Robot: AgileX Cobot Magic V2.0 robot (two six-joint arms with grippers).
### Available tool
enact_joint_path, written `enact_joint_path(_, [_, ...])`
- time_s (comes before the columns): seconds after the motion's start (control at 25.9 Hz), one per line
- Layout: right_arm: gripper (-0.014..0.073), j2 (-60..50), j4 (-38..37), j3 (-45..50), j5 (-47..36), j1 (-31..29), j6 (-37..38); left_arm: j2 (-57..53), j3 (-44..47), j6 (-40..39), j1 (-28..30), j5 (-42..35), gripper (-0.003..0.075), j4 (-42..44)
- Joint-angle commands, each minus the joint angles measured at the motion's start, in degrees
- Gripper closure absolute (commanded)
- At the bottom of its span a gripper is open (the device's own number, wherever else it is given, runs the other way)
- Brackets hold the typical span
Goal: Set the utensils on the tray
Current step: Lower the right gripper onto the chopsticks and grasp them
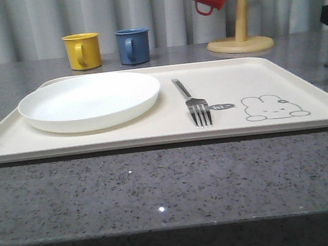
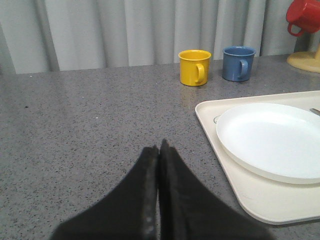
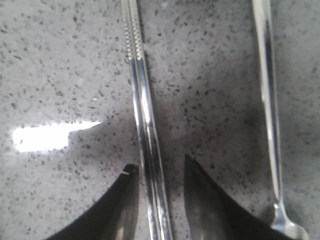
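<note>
Your large cream rectangular tray [image 1: 300, 82] with the grey rabbit drawing lies across the middle of the grey speckled stone tabletop [image 1: 159, 188]. On it, the round shallow white plate [image 1: 89, 100] sits at the tray's left end, and the shiny steel four-tined fork [image 1: 193, 103] lies near the middle, tines toward the front rim.

Your left gripper [image 2: 159, 150] hangs over bare tabletop off the tray's left edge, fingers pressed together and holding nothing.

Your right gripper [image 3: 159, 172] has its fingers spread on either side of the pair of slim steel chopsticks [image 3: 142, 115], which lie on the tabletop. The steel spoon [image 3: 270, 115] lies beside them, apart.
</note>
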Motion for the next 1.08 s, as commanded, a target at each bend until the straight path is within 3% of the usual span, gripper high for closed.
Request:
enact_joint_path(0.0, [0.0337, -1.0, -0.1, -1.2, -1.2, -0.4, -0.7, 0.7, -1.6, -0.6, 0.1, -4.8, 0.0738, -0.5])
enact_joint_path(0.15, [0.0344, 0.2, -0.1, -1.2, -0.5, -0.4, -0.7, 0.7, -1.6, -0.6, 0.1, -4.8, 0.0738, -0.5])
enact_joint_path(0.35, [0.0606, 0.2, -0.1, -1.4, 0.4, -0.4, -0.7, 0.7, -1.6, -0.6, 0.1, -4.8, 0.0738, -0.5])
enact_joint_path(0.43, [0.0664, -0.3, -0.1, -1.5, 0.7, -0.4, -0.7, 0.7, -1.6, -0.6, 0.1, -4.8, 0.0738, -0.5])
enact_joint_path(0.77, [0.0657, -8.1, 0.8, -6.2, 4.9, 1.7, 1.3, 0.7, -1.6, -0.6, 0.1, -4.8, 0.0738, -0.5])
enact_joint_path(1.04, [0.0647, -8.5, 1.3, -9.1, 4.5, 13.3, 7.2, 0.7, -1.6, -0.6, 0.1, -4.8, 0.0738, -0.5])
